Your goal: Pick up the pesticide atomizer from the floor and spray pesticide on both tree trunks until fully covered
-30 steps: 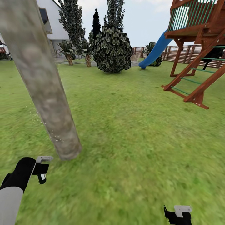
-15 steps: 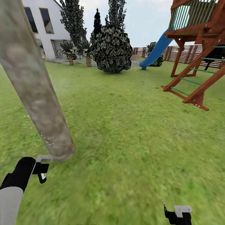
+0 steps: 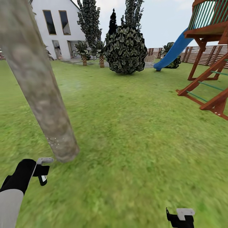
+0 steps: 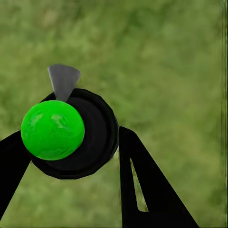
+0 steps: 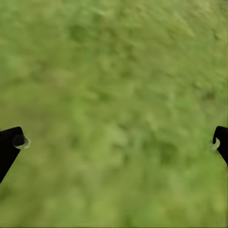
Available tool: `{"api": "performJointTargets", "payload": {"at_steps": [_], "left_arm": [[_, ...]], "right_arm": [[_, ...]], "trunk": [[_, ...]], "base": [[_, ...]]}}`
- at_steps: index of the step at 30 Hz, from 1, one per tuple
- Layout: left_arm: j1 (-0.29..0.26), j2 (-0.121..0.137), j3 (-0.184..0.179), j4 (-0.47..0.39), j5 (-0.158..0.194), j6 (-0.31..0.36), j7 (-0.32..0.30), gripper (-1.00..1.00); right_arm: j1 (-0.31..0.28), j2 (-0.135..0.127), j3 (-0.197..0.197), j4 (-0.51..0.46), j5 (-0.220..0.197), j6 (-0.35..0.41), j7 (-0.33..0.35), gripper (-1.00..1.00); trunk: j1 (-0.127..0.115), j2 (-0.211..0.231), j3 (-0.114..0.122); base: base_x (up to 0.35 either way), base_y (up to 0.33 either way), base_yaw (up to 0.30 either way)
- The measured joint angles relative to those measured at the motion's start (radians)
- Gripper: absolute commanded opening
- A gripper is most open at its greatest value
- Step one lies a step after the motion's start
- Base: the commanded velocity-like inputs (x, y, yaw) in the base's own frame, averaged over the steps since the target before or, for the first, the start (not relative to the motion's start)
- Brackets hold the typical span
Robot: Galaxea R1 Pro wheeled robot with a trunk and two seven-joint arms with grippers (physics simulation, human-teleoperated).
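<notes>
A thick, pale grey-brown tree trunk (image 3: pixel 41 91) leans up out of the lawn at the left of the head view. Whitish pesticide specks (image 3: pixel 54 142) dot the bark near its base. My left gripper (image 3: pixel 42 173) hangs just in front of and below the trunk's foot. In the left wrist view this left gripper (image 4: pixel 71 145) is shut on the pesticide atomizer (image 4: pixel 97 137), a round black body with a bright green ball and a grey nozzle. My right gripper (image 3: pixel 180 219) sits at the lower right over grass. The right gripper (image 5: pixel 114 142) is open, with nothing between its fingers.
The garden lawn (image 3: pixel 133 133) spreads ahead. A dark round shrub (image 3: pixel 126 50) and tall conifers stand at the back before a white house (image 3: pixel 58 28). At the right are a wooden play frame (image 3: pixel 210 79) with a blue slide (image 3: pixel 172 52) and a slatted fence (image 3: pixel 186 52).
The whole picture has shifted to the right, so the camera has turned left and more of the house shows. Both arms keep their places in the view.
</notes>
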Motion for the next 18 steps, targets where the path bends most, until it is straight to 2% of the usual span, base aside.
{"api": "performJointTargets", "payload": {"at_steps": [6, 10, 15, 16, 18], "left_arm": [[0.0, 0.0, 0.0, 0.0, 0.001, 0.0, 0.0, -1.0], [-0.001, 0.0, 0.0, 0.0, 0.001, 0.0, 0.001, -1.0], [0.0, 0.0, 0.001, -0.002, 0.001, 0.001, 0.0, -1.0], [0.0, 0.0, 0.008, -0.003, 0.0, 0.001, 0.0, -1.0], [0.0, -0.001, 0.056, -0.003, 0.001, -0.002, -0.001, -1.0]], "right_arm": [[0.0, 0.0, 0.0, 0.0, 0.0, 0.0, 0.0, 1.0], [0.0, 0.0, 0.0, 0.0, 0.0, 0.0, 0.0, 1.0], [0.0, 0.0, 0.0, 0.0, 0.0, 0.0, 0.0, 1.0], [0.0, 0.0, 0.0, 0.0, 0.0, 0.0, 0.0, 1.0], [0.0, 0.0, 0.0, 0.0, 0.0, 0.0, 0.0, 1.0]], "trunk": [[0.0, 0.0, 0.0], [0.0, 0.0, 0.0], [0.0, 0.0, 0.0], [0.0, 0.0, 0.0], [0.0, 0.0, 0.0]], "base": [[0.161, -0.24, 0.002], [0.047, -0.264, 0.032], [0.002, -0.271, 0.227], [0.03, -0.272, 0.271], [0.083, -0.272, 0.274]]}}
